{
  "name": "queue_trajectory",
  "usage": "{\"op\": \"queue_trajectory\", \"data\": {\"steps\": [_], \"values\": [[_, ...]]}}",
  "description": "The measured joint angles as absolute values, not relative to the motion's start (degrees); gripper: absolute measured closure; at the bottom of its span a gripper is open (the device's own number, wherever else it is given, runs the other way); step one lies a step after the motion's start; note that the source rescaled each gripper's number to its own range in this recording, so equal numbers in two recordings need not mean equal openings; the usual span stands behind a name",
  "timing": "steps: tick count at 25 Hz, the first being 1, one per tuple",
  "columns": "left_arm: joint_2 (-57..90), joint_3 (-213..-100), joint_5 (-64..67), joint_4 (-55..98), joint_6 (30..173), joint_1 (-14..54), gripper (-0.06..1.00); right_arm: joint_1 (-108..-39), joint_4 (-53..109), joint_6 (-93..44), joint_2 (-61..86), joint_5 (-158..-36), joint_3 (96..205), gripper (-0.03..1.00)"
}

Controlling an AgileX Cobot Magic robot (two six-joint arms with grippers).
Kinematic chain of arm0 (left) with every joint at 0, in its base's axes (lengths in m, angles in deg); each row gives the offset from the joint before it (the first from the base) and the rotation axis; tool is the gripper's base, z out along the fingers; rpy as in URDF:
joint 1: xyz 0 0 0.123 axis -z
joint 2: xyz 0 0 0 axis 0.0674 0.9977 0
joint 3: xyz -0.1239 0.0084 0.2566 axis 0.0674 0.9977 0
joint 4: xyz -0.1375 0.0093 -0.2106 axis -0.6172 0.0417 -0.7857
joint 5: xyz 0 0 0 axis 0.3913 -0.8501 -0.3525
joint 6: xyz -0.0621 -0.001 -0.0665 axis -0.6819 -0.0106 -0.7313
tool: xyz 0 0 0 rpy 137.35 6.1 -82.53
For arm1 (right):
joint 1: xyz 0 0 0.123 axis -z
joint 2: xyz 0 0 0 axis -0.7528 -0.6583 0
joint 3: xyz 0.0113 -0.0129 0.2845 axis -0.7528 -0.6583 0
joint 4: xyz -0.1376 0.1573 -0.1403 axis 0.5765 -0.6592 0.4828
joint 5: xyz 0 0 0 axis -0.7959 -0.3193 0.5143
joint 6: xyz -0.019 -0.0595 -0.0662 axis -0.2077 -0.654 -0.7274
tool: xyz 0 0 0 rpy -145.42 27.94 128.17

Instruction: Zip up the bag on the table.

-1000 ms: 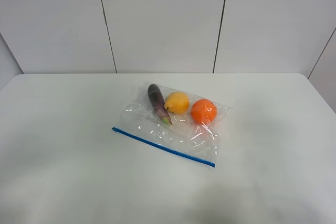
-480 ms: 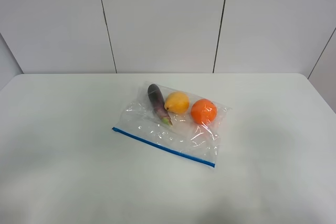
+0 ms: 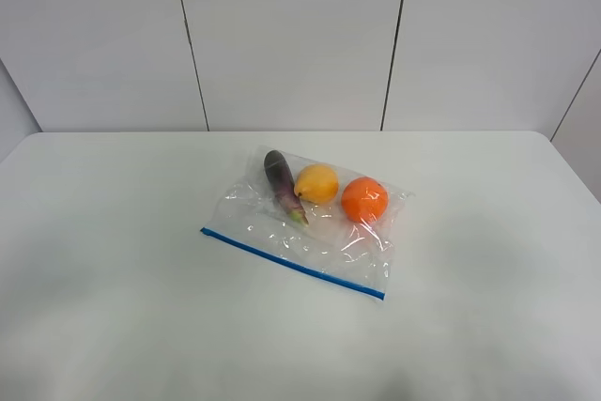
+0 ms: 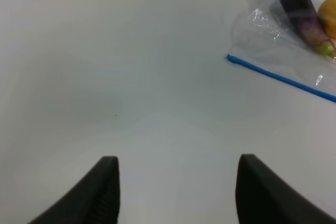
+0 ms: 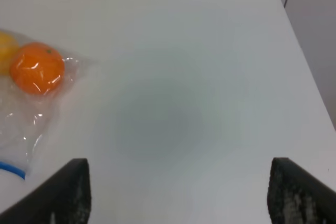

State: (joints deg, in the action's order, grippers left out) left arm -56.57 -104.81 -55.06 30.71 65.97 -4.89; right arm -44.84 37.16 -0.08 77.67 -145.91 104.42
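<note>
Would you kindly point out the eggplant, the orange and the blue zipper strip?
eggplant (image 3: 280, 179), exterior high view, mid-body.
orange (image 3: 364, 199), exterior high view, centre.
blue zipper strip (image 3: 291, 263), exterior high view, mid-length.

Bright, even, diffuse light floods the scene, and the white table reads almost flat, with only faint grey shading toward its near edge. The high view is sharp; small white glints sparkle on the crinkles of the bag, and a pale highlight sits on the orange. In the left wrist view the dark fingertips are soft and out of focus. In the right wrist view a broad, dim shadow patch lies on the tabletop, and the whole picture looks hazy.
</note>
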Motion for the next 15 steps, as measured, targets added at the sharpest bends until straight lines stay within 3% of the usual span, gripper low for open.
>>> {"op": "queue_trajectory", "data": {"steps": [15], "values": [[-56.6,-104.8,-55.1,30.7,66.0,-4.9,0.24,-44.8,37.0,1.3,85.8,-146.1,100.5,-0.03]]}}
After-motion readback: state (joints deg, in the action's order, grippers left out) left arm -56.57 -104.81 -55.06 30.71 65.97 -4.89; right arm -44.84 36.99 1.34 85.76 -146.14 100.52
